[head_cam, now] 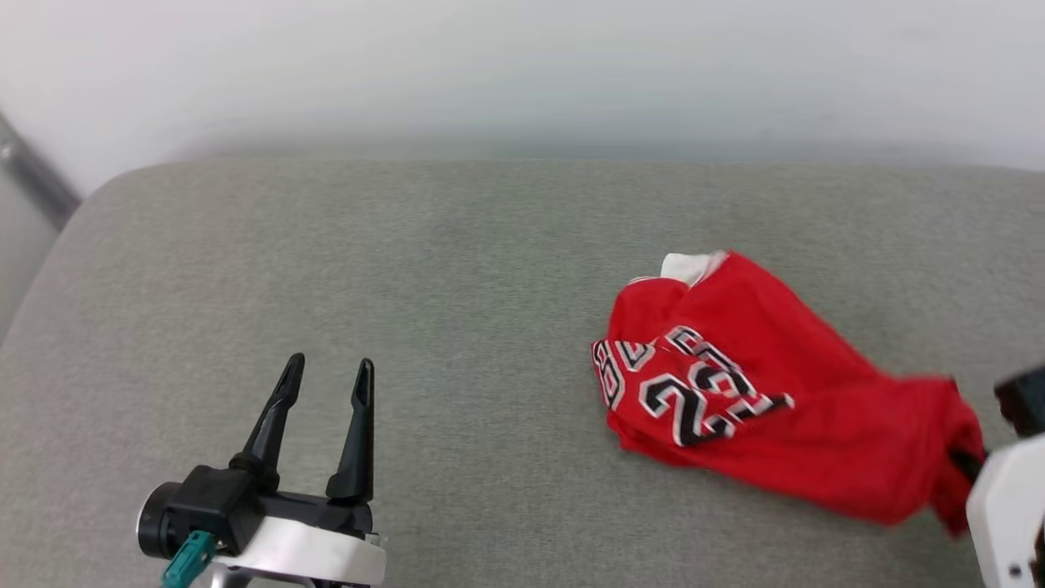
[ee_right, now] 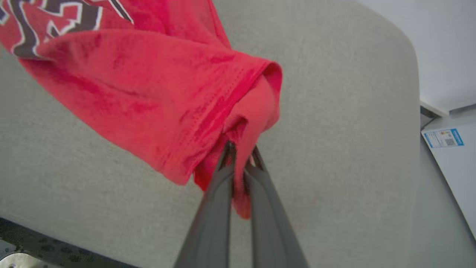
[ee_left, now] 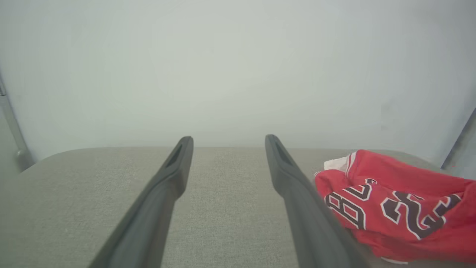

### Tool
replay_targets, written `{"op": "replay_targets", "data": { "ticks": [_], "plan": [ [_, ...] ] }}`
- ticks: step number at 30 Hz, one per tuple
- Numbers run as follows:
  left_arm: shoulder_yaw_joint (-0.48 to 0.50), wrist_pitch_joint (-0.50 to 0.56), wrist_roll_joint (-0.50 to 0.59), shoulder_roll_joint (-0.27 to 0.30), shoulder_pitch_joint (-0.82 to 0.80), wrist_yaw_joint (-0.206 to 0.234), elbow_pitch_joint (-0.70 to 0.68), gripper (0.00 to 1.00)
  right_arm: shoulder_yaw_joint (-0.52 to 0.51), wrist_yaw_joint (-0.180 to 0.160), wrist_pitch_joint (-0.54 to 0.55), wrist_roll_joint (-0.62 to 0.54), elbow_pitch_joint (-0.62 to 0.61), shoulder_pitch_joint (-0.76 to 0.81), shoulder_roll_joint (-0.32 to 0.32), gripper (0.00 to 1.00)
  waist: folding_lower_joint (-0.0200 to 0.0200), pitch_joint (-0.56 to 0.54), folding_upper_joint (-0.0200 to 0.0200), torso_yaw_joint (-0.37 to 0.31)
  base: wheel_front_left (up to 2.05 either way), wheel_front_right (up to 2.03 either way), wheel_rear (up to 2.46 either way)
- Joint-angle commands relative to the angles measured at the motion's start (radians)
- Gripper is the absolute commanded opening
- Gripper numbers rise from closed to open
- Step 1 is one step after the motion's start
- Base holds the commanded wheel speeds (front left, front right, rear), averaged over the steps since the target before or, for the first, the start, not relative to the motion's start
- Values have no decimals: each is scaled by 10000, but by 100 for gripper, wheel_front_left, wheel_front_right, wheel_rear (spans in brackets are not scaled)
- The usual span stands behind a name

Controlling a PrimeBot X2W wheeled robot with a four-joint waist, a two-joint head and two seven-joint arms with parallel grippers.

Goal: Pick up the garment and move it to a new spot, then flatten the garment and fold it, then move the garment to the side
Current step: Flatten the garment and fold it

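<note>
The garment (head_cam: 759, 392) is a crumpled red jersey with black, white-outlined lettering, lying on the right half of a grey cushioned surface (head_cam: 457, 269). A bit of white sleeve shows at its far end. My right gripper (ee_right: 241, 150) is shut on the red hem, and the cloth rises from the cushion toward it. In the head view its dark fingers (head_cam: 967, 464) are buried in the red fabric at the right edge. My left gripper (head_cam: 326, 369) stands open over the cushion at the lower left, well left of the garment (ee_left: 401, 208), with nothing between its fingers.
A pale wall (head_cam: 522, 73) stands behind the cushion. A grey metal bar (head_cam: 33, 175) runs down at the far left. Past the cushion's rounded right edge lie a floor and a white panel with a blue label (ee_right: 444, 138).
</note>
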Motion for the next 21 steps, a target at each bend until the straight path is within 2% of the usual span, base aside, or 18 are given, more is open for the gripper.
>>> {"op": "replay_targets", "data": {
  "ticks": [1, 5, 10, 12, 17, 21],
  "plan": [
    [-53, -27, 29, 24, 8, -9, -13, 100, -209, -6, 15, -224, -54, 326, 88, 0, 1, 21, -1, -198, 0, 0, 0],
    [-241, -27, 0, 29, -232, -9, 88, 100, -421, -5, -447, -496, 611, 1347, 672, 0, 1, 177, -1, -321, 0, 0, 0],
    [-455, -27, -59, 55, -400, -9, 246, 100, -69, -5, -1365, -688, 2041, 1290, 1268, 0, 1, 279, -1, -336, 0, 0, 0],
    [-524, -27, -61, 61, -458, -10, 291, 100, 16, -6, -1802, -616, 2380, 1015, 1502, 100, 1, 275, -1, -336, 0, 0, 0],
    [-498, -27, -42, 92, -402, -10, 343, 100, 157, -6, -2706, -119, 2038, 315, 1602, 100, 1, 152, -1, -506, 0, 0, 0],
    [-454, -27, 21, 108, -399, -10, 313, 100, -31, -5, -3449, 414, 955, -180, 1708, 100, 1, 20, -1, -635, 0, 0, 0]
  ]
}}
